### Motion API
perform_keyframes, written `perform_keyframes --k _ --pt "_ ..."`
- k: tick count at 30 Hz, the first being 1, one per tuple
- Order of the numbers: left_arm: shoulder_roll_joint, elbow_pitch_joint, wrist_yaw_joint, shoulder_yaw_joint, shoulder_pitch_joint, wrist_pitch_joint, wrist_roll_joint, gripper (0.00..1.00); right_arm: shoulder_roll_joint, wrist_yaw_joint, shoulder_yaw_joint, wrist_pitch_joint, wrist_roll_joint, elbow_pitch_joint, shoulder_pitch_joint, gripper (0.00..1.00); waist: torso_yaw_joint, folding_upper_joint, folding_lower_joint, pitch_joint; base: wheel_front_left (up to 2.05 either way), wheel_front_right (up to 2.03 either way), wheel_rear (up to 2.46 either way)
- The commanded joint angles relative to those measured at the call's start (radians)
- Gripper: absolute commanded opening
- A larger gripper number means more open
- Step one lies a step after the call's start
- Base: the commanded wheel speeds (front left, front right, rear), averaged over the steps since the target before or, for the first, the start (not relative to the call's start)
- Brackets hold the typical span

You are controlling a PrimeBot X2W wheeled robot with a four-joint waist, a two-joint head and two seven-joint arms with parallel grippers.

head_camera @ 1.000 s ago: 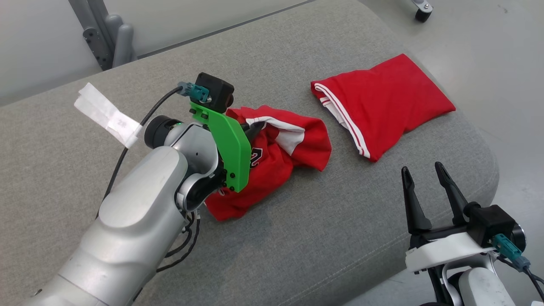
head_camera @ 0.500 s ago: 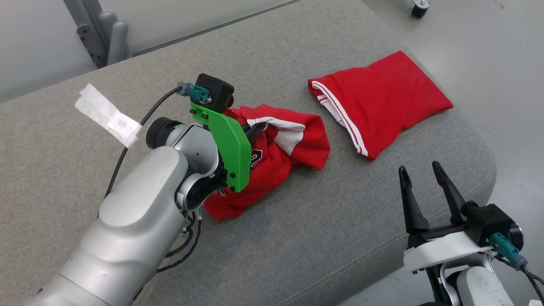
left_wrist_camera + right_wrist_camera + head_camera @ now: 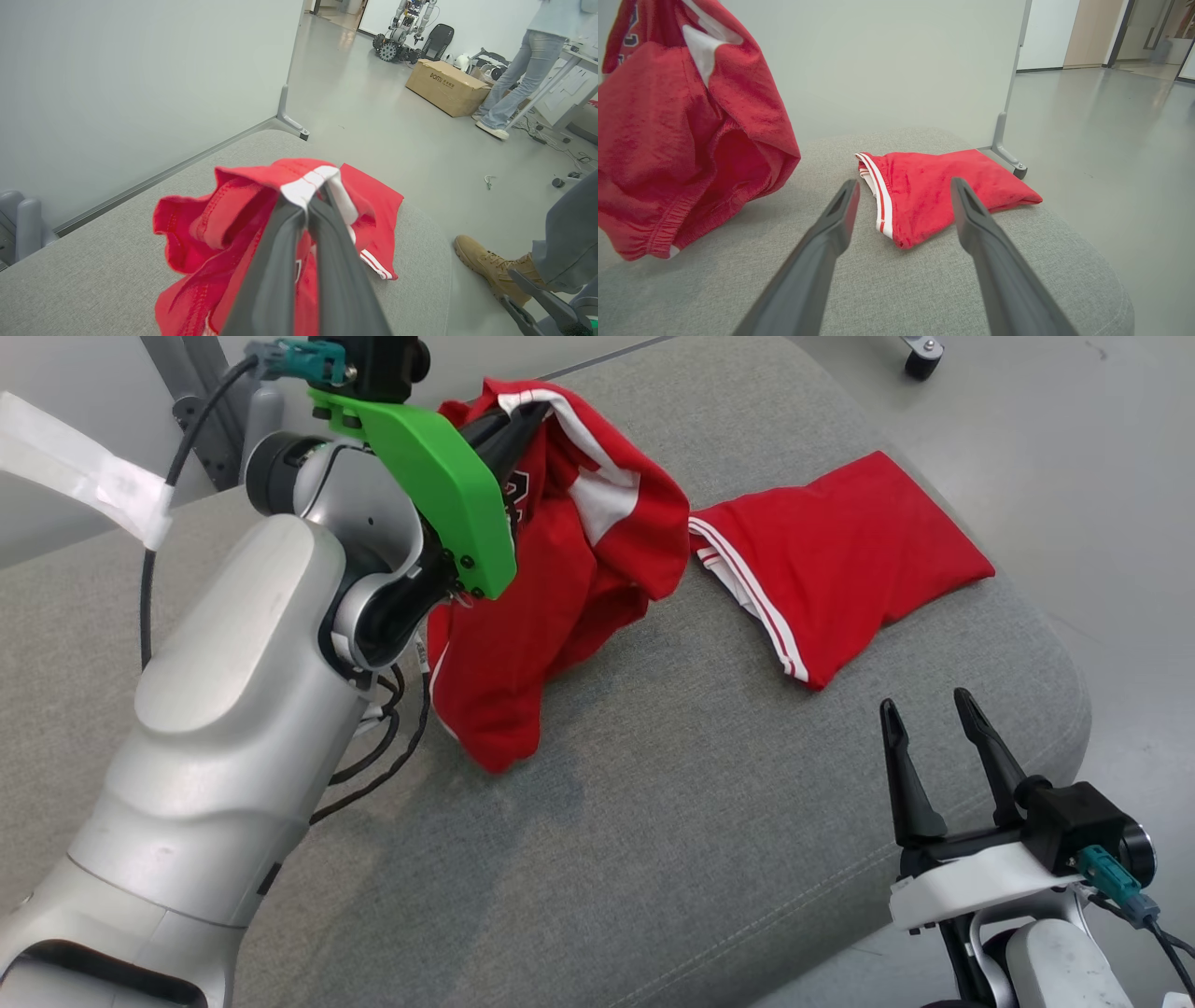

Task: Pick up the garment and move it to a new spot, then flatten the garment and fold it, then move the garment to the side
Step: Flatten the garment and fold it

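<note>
Reads as soft, napped red cloth with white trim on the hanging garment (image 3: 560, 569) and the folded red piece (image 3: 840, 560). Coarse grey woven fabric, matt, over the cushion (image 3: 700, 821). Smooth, semi-gloss silver casing on the left arm (image 3: 233, 709); matt green plastic for its bracket (image 3: 439, 485). Dull dark plastic on the fingers (image 3: 822, 252) of the right gripper (image 3: 924, 702). Polished, reflective floor (image 3: 1111, 140).

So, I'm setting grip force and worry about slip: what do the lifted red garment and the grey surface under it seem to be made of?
The lifted red garment: soft, matte, fuzzy knit, likely cotton or fleece; it drapes limply and shows a napped texture. The grey surface: woven upholstery fabric, probably over padding; matte, with visible weave, a stitched seam and rounded edge.
</note>
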State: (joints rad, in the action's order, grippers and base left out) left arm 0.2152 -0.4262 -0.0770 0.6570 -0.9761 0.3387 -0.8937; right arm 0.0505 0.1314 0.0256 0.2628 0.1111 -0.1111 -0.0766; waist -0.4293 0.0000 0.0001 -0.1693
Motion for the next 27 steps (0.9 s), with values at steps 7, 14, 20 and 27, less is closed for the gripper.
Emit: perform_keyframes --k 7,14,20,27 --pt "0.015 0.097 0.091 -0.084 0.059 -0.055 -0.049 0.0 0.0 -0.002 -0.017 0.003 -0.021 0.003 0.018 1.0 0.027 0.0 -0.0001 0.027 0.0 0.0 0.0" --pt "0.085 0.275 0.235 -0.215 0.36 -0.148 -0.132 0.0 0.001 -0.002 -0.01 0.003 -0.011 0.003 0.029 1.0 0.059 0.0 -0.0001 0.018 0.0 0.0 0.0" --pt "0.067 0.313 0.294 -0.327 0.708 -0.294 -0.223 0.0 0.001 -0.002 -0.002 0.003 -0.011 -0.002 0.026 1.0 0.103 0.0 -0.0001 -0.005 0.0 0.0 0.0" --pt "-0.014 0.225 0.25 -0.339 0.855 -0.404 -0.26 0.0 0.001 -0.002 0.01 0.003 -0.044 -0.004 0.012 1.0 0.171 0.0 -0.0001 -0.012 0.0 0.0 0.0"
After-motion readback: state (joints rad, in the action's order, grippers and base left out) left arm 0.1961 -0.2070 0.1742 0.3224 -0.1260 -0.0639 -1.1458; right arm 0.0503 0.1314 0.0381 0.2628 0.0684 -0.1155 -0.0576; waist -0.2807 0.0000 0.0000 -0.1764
